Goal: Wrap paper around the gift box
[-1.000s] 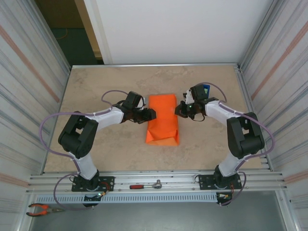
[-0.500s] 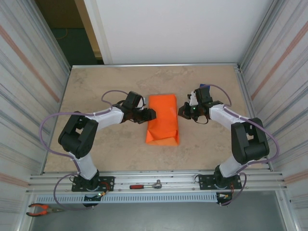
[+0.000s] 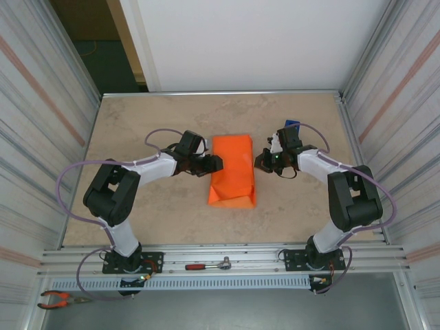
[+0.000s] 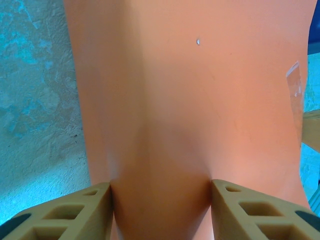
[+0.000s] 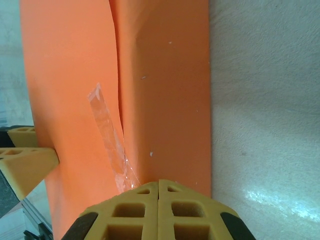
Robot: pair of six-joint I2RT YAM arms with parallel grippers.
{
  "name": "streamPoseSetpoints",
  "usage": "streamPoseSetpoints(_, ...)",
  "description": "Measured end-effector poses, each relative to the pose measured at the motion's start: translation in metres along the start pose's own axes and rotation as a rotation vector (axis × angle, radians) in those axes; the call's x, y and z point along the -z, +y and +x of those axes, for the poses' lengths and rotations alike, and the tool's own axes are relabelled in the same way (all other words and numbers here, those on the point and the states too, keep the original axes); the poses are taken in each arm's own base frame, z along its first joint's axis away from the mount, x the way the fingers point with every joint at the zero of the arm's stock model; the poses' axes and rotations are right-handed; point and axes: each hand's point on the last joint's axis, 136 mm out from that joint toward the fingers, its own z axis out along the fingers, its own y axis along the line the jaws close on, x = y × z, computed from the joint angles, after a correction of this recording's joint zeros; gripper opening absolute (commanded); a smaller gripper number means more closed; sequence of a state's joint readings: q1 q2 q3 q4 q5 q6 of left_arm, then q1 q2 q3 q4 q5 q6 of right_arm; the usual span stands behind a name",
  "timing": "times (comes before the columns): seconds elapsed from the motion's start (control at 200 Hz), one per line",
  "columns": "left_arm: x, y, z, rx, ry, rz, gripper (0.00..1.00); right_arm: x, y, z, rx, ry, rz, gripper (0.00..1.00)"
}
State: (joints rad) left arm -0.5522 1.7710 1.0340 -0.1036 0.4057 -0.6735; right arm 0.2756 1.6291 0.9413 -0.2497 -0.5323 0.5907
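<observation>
Paper [image 3: 232,172]: bright orange, folded into oblong bundle. Seam along top is held by clear tape strip [image 5: 107,131], and near end is creased into flap. Tabletop [image 3: 172,124]: bare behind left gripper and past bundle's far end.

Bundle lies between the two grippers.

Left gripper [image 3: 216,165]: fingers [image 4: 75,215] spread, paper filling gap and touching both inner faces, so it is gripped.

Right gripper [image 3: 260,159]: jaws closed pad to pad, nothing between. Paper directly ahead, tips at its edge, contact unclear.

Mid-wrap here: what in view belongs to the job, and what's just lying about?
Job: the paper, folded into a parcel; clear tape strip; left gripper; right gripper.
Lying about: ratchet wrench, orange-handled pliers, both by the near rail.
</observation>
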Motion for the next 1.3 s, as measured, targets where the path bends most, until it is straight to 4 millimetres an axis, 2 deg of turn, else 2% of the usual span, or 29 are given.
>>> streamPoseSetpoints(0.19, 0.0, 0.0, 0.0, 0.002, 0.0, 0.0, 0.5, 0.001, -0.001, -0.002, 0.001, 0.022, 0.035, 0.0)
streamPoseSetpoints(0.356, 0.0, 0.0, 0.0, 0.002, -0.001, -0.002, 0.5, 0.009, 0.002, -0.014, 0.002, -0.004, 0.057, 0.0)
streamPoseSetpoints(0.556, 0.0, 0.0, 0.0, 0.001, -0.002, -0.004, 0.5, 0.017, 0.024, -0.033, 0.033, -0.038, 0.028, 0.0)
streamPoseSetpoints(0.722, 0.0, 0.0, 0.0, 0.0, -0.002, -0.004, 0.5, -0.001, 0.048, -0.041, 0.08, -0.019, -0.001, 0.0)
streamPoseSetpoints(0.912, 0.0, -0.001, -0.001, 0.0, -0.003, -0.008, 0.5, -0.032, 0.037, -0.028, 0.067, 0.057, 0.023, 0.0)
streamPoseSetpoints(1.132, 0.003, -0.002, -0.003, -0.001, 0.004, -0.028, 0.54, -0.031, 0.038, -0.03, 0.058, 0.062, 0.001, 0.0)
streamPoseSetpoints(1.263, 0.008, 0.001, -0.007, -0.014, 0.011, -0.055, 0.62, -0.026, 0.039, -0.03, 0.059, 0.057, 0.009, 0.22)
streamPoseSetpoints(1.303, 0.013, 0.001, -0.011, -0.029, 0.005, -0.057, 0.65, -0.021, 0.04, -0.03, 0.06, 0.049, 0.013, 0.36)
